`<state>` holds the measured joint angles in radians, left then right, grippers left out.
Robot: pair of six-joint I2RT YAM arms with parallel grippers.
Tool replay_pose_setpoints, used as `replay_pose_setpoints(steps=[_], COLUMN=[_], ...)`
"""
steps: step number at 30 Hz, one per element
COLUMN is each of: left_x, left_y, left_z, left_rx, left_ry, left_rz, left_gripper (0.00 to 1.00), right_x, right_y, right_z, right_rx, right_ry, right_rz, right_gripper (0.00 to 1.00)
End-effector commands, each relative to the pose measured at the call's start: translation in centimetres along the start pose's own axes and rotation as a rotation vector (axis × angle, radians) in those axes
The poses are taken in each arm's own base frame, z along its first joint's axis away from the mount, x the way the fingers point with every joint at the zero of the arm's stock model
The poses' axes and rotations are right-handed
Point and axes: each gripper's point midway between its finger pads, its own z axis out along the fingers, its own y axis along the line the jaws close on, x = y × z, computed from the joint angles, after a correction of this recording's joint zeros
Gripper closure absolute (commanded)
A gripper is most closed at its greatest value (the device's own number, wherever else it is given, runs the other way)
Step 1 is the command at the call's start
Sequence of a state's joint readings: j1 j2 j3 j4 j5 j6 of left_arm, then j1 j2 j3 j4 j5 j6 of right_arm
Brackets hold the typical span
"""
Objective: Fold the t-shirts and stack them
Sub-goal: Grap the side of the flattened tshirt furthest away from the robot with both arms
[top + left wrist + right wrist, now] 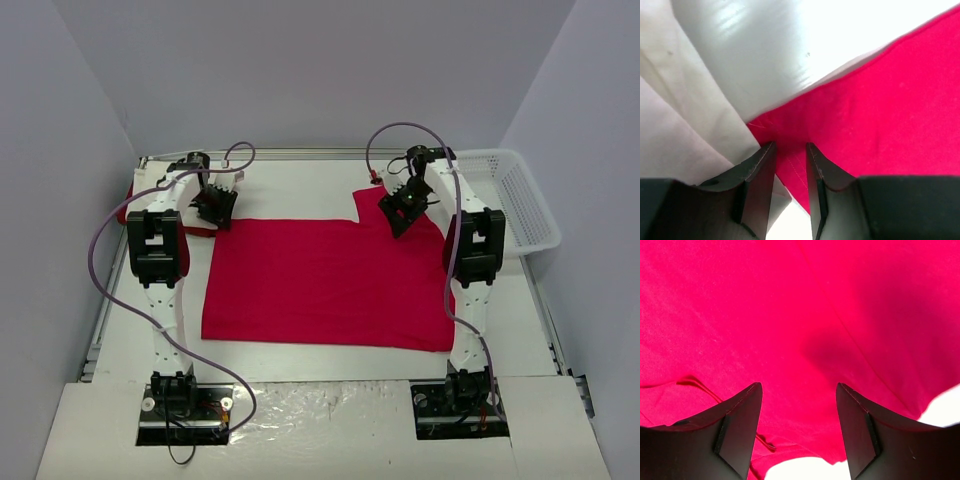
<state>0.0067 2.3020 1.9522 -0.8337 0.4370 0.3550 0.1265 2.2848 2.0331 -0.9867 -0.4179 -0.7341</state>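
Working the far edge: I've got the red t-shirt [320, 285] spread flat in the middle of the desk [300, 180], and each claw sits at one of its far corners.
Left claw [215, 205]: it's parted only a sliver and straddles the hem at the far-left corner. I see nothing clamped in it.
Right claw [403, 212]: it's spread wide and hangs over the far-right corner beside the notch in the cloth, holding nothing.
Step in hand: I read this as a two-corner pinch ahead of a fold toward me.
Doing it well: I want both claws low enough to take the hem itself, and the right one needs to narrow a lot first. After that, both should lift level so the edge stays straight and no slack bunches in the middle.
Watch-out: the left corner butts against white cloth [680, 125], probably the white t-shirt. I must pinch red only.
Left wrist view: the left claw [790, 147] shows me stitching running into its gap, and the red t-shirt [880, 115] meeting that white cloth. From above, both are hidden under the black claw.
Right wrist view: the right claw [799, 387] shows a soft crease and a loose fold in the red t-shirt [790, 315] under it.
Top view only: it gives me the whole outline, and the basket [520, 200] at the far right.
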Motion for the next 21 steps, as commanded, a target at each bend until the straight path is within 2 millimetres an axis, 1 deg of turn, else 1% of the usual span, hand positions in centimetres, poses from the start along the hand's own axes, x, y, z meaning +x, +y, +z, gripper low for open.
replay_pose_setpoints(steps=[1,3,5,8,9,10,11,14,19,20,21], left_x=[-2.5,-3.0,-3.0,-3.3,-3.5,-3.4,-3.3,-3.2,-2.6,-3.1,-2.8], left_y=[1.5,1.8,2.4,2.6,2.5,2.5,2.5,2.1,2.2,0.7,0.8], left_z=[-2.4,-2.5,-2.5,-2.3,-2.3,-2.1,-2.0,-1.5,-0.6,-0.1,0.2], left_rx=[-0.102,-0.114,-0.142,-0.152,-0.148,-0.144,-0.143,-0.109,-0.098,-0.085,-0.084], left_ry=[-0.080,-0.094,-0.091,-0.102,-0.112,-0.108,-0.103,-0.092,-0.069,-0.061,-0.052], left_rz=[0.011,0.011,0.006,-0.009,-0.012,-0.015,-0.018,-0.025,-0.031,0.000,-0.002], left_gripper=[0.71,0.71,0.71,0.71,0.70,0.65,0.63,0.63,0.62,0.61,0.61], right_x=[0.9,0.9,1.0,1.1,1.1,1.2,1.3,1.4,1.4,1.4,1.4], right_y=[0.7,0.7,0.8,0.9,0.8,0.8,0.8,0.7,0.6,0.6,0.5], right_z=[0.5,0.7,0.8,0.9,0.9,0.9,1.1,1.1,1.2,1.1,1.0], right_rx=[-0.022,-0.021,-0.021,-0.022,-0.019,-0.018,-0.018,-0.014,-0.009,-0.007,-0.006], right_ry=[0.048,0.054,0.061,0.067,0.067,0.071,0.076,0.082,0.086,0.084,0.083], right_rz=[-0.004,-0.006,-0.006,-0.014,-0.013,-0.012,-0.009,-0.009,-0.008,-0.007,-0.009], right_gripper=[0.44,0.44,0.44,0.43,0.43,0.43,0.43,0.42,0.42,0.41,0.41])
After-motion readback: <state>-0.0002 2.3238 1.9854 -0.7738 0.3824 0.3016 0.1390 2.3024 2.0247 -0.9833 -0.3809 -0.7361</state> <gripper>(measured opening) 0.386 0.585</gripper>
